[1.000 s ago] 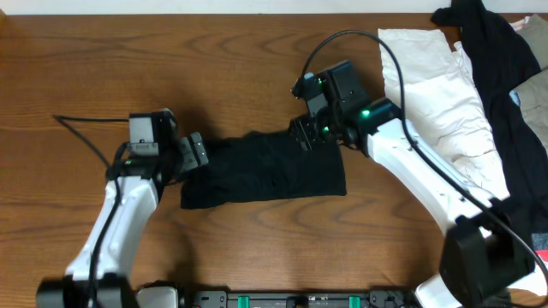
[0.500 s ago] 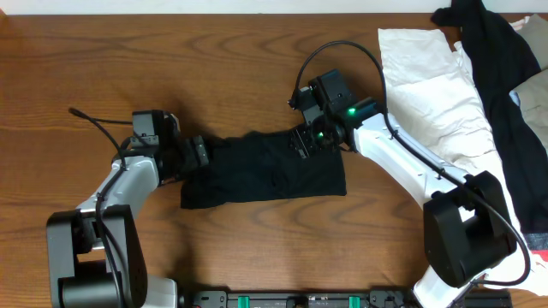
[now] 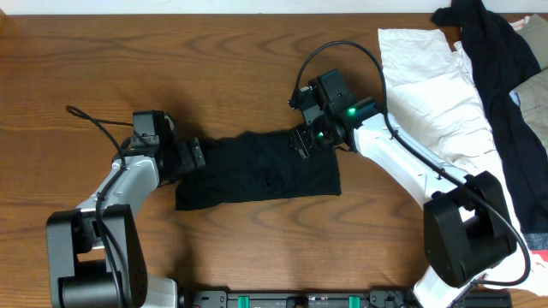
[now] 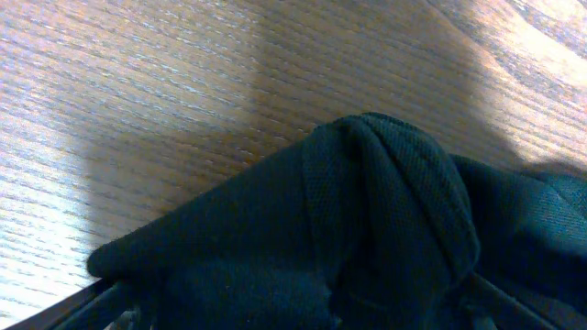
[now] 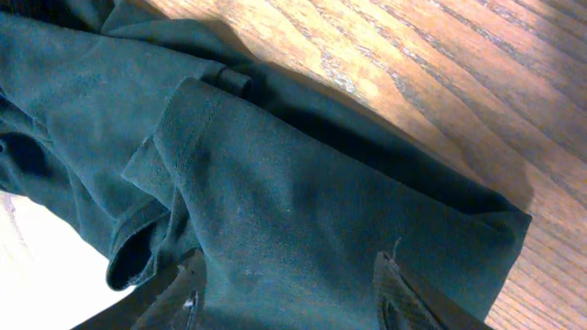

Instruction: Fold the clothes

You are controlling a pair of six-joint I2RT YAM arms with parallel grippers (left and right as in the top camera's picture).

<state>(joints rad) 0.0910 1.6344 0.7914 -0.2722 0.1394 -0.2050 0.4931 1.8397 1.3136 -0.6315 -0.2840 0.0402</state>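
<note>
A black garment (image 3: 261,167) lies folded in a wide strip in the middle of the table. My left gripper (image 3: 192,156) is at its left end and is open around a bunched fold of the black cloth (image 4: 367,229), which fills the space between the jaws. My right gripper (image 3: 305,141) is at the garment's upper right edge. In the right wrist view its fingers (image 5: 289,293) are spread apart over flat dark cloth (image 5: 275,183) and are not pinching it.
A cream garment (image 3: 437,85) and another black garment (image 3: 501,68) lie piled at the right of the table. A thin black cable (image 3: 94,121) trails left of the left arm. Bare wood surrounds the folded garment.
The black garment has slid a little to the left with my left gripper; its right edge and lower left corner both shifted left. The right gripper has stayed in place over the last half second.
</note>
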